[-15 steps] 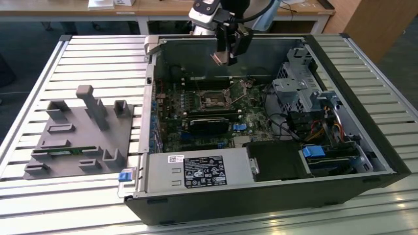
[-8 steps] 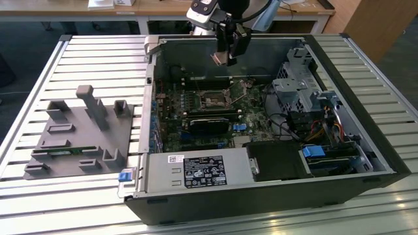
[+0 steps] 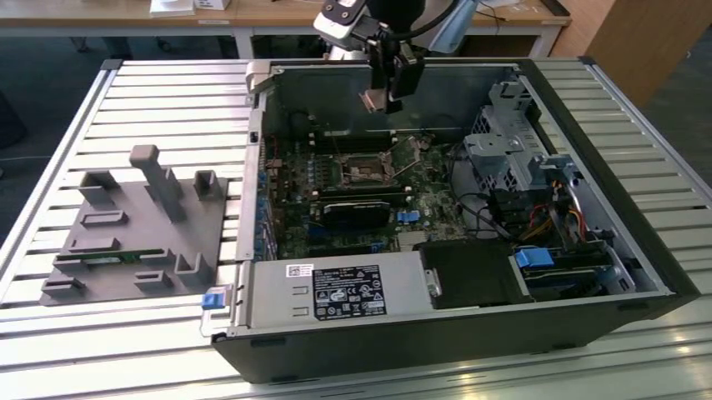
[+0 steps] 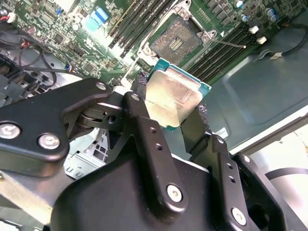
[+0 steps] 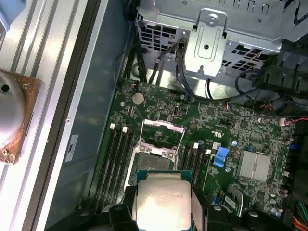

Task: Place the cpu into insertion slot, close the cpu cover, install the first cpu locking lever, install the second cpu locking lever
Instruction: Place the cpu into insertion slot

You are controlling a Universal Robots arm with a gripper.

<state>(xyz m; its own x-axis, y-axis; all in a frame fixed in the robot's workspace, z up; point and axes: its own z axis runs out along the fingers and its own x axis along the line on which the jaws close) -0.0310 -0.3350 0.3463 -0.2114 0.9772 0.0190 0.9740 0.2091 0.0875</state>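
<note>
Starting at the exterior view's left: a grey fixture point(image 3: 139, 233) with upright posts and slots sits on the slatted bench point(image 3: 167, 100), close to that edge. Just beside it is the open computer case point(image 3: 445, 346), which takes up the bench's middle and the exterior view's right. A silver power supply point(image 3: 323, 292) sits in the case's near corner.

Moving across to the centre, the gripper point(image 3: 384, 90) hangs over the case's far edge with its jaws pinching the cpu point(image 3: 373, 102) by two opposite edges. In both wrist views the black fingers point(image 4: 144, 120) press on either side of the chip, and its dull silver top point(image 5: 162, 199) faces the cameras. The cpu is in the air, clear of the board and touching nothing but the fingers.

Below it, in the middle of the green motherboard point(image 5: 226, 120), the insertion slot point(image 3: 365, 172) lies bare, its dark centre point(image 4: 175, 41) showing inside the silvery rim. The cpu cover point(image 5: 162, 126) looks swung up off the slot. Long dark memory slots point(image 5: 115, 163) run along both sides of the slot.

Further across, a metal drive cage point(image 3: 501, 150) fills the case's far corner on the exterior view's right.
</note>
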